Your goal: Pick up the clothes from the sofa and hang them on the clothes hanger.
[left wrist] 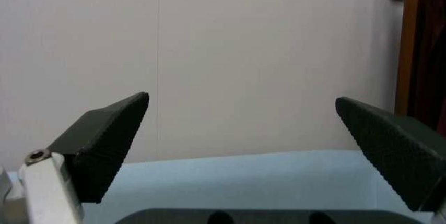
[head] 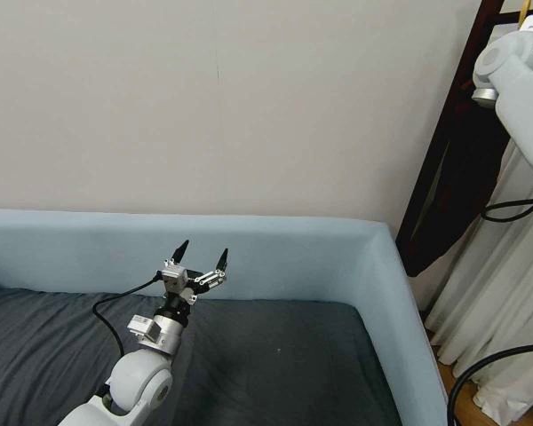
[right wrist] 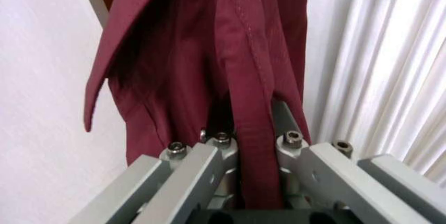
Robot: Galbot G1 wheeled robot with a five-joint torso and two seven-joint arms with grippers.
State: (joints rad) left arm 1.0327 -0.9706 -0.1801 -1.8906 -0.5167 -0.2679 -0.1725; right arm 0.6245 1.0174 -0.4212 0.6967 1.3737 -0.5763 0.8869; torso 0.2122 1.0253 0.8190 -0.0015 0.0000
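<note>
The main risk, as I judged it, was that the maroon shirt [right wrist: 209, 51] would come back off the clothes hanger [left wrist: 411, 41] with the arm. The right gripper [right wrist: 254, 141] was clamped on a stitched fold of the cloth, and any retreat made before the jaws parted would drag the garment downward or sideways off its perch. How securely the collar sat on the hanger could not be seen, so a light tug might have been enough to slide it loose. A second hazard was snagging: the cloth ran down into the gap by the finger screws, and even with the jaws parted a pleat could catch there.

The right fingers [right wrist: 289, 139] were pressed together on that fold, one on each side of it, with the pinched strip running straight down between them. The rest of the shirt hung above and around them, draped loosely, with its collar flap falling toward the wall side and the white curtain [right wrist: 376, 78] just beside it on the other. From the head view the shirt hung at the sofa's right end, near the raised right arm [head: 520, 80].

The left gripper [head: 202, 256] hovered above the dark seat of the sofa [head: 249, 240], well apart from the shirt, its fingers [left wrist: 104, 140] spread wide and holding nothing
</note>
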